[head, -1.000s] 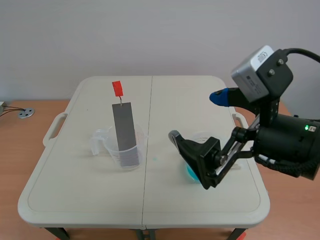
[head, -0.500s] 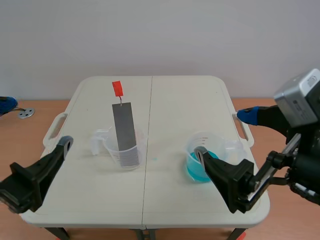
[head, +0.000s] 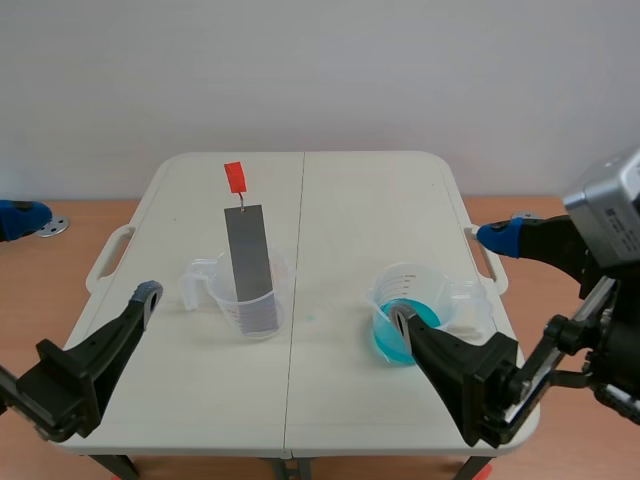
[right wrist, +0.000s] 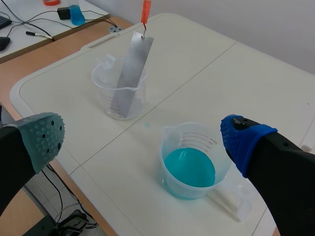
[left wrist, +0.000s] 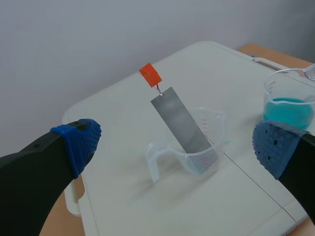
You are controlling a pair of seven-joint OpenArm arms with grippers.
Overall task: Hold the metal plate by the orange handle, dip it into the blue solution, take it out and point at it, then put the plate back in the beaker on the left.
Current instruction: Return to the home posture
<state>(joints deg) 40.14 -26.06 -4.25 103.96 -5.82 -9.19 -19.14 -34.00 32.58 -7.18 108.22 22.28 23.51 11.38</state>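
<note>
Right hand [head: 448, 277] back, left hand [head: 86, 253] in; both wide open, empty.

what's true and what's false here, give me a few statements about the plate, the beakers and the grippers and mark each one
The metal plate stands in the left beaker. True.
The left gripper grips the orange handle. False: the left gripper is open and the orange handle is untouched.
The right beaker holds blue solution. True.
The right gripper holds the plate over the solution. False: the right gripper is open and holds nothing.
</note>
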